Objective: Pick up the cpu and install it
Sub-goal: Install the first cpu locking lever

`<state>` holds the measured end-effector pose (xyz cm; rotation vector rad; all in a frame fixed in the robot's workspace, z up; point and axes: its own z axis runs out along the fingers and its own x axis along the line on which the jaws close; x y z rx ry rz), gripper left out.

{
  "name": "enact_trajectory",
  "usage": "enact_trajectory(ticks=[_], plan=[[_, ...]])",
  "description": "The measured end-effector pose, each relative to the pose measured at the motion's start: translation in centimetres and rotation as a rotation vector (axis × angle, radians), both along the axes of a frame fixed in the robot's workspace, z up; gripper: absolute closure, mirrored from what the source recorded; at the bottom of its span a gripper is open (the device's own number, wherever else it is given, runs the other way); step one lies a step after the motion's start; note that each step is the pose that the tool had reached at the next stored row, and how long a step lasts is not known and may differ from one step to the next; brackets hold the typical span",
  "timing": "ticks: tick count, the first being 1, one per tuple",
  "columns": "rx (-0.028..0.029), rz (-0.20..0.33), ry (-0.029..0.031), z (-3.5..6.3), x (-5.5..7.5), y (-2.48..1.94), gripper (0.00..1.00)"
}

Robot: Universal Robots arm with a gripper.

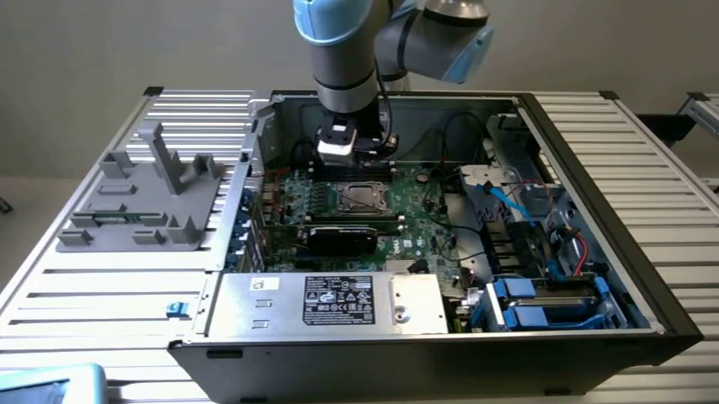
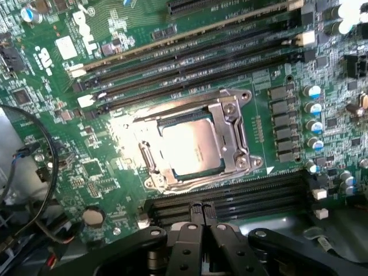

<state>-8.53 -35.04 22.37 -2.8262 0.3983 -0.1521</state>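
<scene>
The cpu [image 2: 192, 146], a small square chip with a shiny silver top, lies flat inside the dark socket with its metal frame [image 2: 237, 123] on the green motherboard. In the exterior view the cpu [image 1: 359, 197] sits mid-board inside the open computer case [image 1: 629, 278]. My gripper [image 1: 350, 158] hangs just above the board, a little beyond the socket toward the back of the case. In the wrist view my gripper [image 2: 202, 211] is shut, its two black fingers pressed together with nothing between them, over the memory slots beside the socket.
Black memory slots [image 2: 190, 63] flank the socket on both sides. A grey plastic fixture with upright posts [image 1: 151, 189] stands on the slatted table at the exterior view's left. Drive bays with blue cables [image 1: 540, 278] and a silver power supply [image 1: 326, 303] fill the case's near side.
</scene>
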Motion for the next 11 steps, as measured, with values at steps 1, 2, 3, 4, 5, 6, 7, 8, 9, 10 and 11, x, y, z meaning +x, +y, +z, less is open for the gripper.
enact_trajectory(ticks=[1, 2, 3, 4, 5, 6, 7, 8, 9, 10, 11], plan=[[-0.0172, 0.001, 0.0039, 0.00, 0.00, 0.00, 0.89], [-0.0340, 0.003, 0.0075, 0.01, 0.00, 0.00, 0.89], [-0.0487, 0.004, 0.0106, 0.01, 0.00, 0.00, 0.89], [-0.0623, 0.006, 0.0135, 0.06, 0.00, 0.00, 0.89], [-0.0721, 0.007, 0.0155, 0.13, 0.00, 0.00, 0.89], [-0.0820, 0.008, 0.0182, 0.18, 0.00, 0.00, 0.89], [-0.0912, 0.009, 0.0214, 0.24, 0.00, 0.00, 0.89], [-0.0993, 0.010, 0.0252, 0.29, 0.00, 0.00, 0.89], [-0.1066, 0.011, 0.0282, 0.37, 0.00, 0.00, 0.89], [-0.1124, 0.013, 0.0306, 0.49, 0.00, 0.01, 0.89], [-0.1168, 0.014, 0.0328, 0.66, 0.00, 0.01, 0.89]])
